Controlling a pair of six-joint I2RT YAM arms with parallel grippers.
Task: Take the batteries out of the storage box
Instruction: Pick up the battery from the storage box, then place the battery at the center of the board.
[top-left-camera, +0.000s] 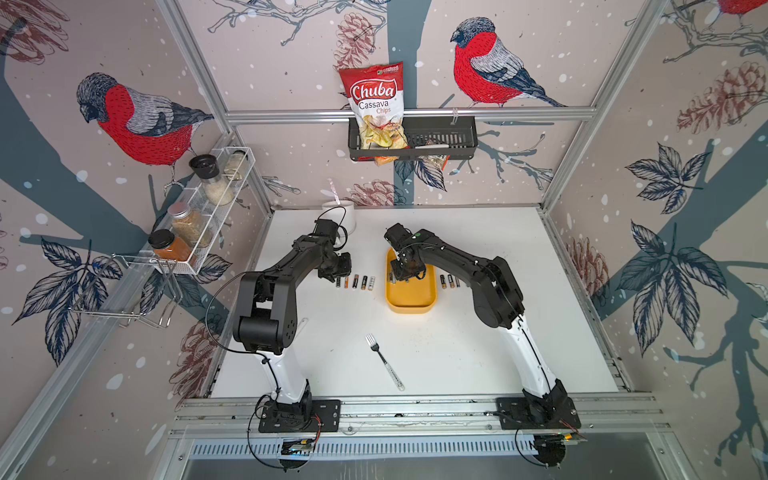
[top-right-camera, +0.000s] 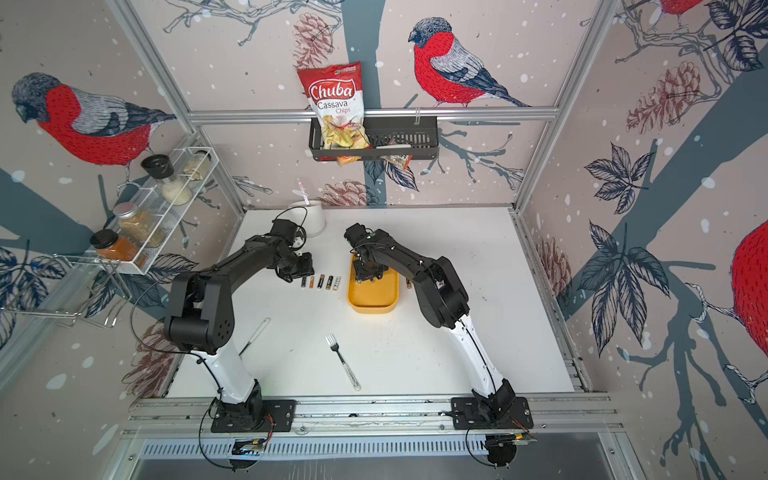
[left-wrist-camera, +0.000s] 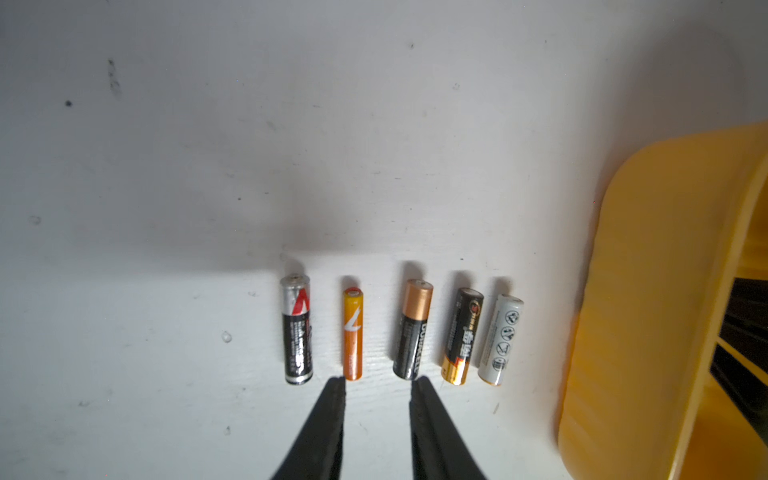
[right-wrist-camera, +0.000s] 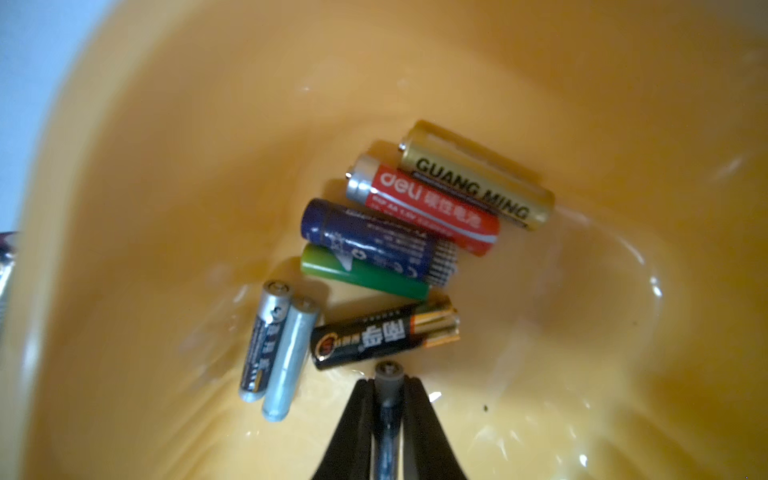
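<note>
The yellow storage box (top-left-camera: 411, 301) sits mid-table. In the right wrist view its floor (right-wrist-camera: 582, 124) holds several batteries: gold (right-wrist-camera: 478, 178), red (right-wrist-camera: 424, 208), blue (right-wrist-camera: 370, 241), green (right-wrist-camera: 365, 274), black-gold (right-wrist-camera: 382, 336) and two silvery ones (right-wrist-camera: 278, 357). My right gripper (right-wrist-camera: 388, 380) is down inside the box, shut on a grey battery (right-wrist-camera: 389, 372) lying along its fingers. Several batteries (left-wrist-camera: 411, 328) lie in a row on the table left of the box (left-wrist-camera: 644, 291). Just short of that row my left gripper (left-wrist-camera: 379, 380) stands open and empty. Three more batteries (top-left-camera: 449, 281) lie right of the box.
A fork (top-left-camera: 384, 361) lies on the table nearer the front. A white cup (top-left-camera: 340, 214) stands at the back behind the left arm. On the back wall hangs a black basket (top-left-camera: 440, 137) with a chips bag, and a wire rack (top-left-camera: 199, 208) of jars is on the left wall.
</note>
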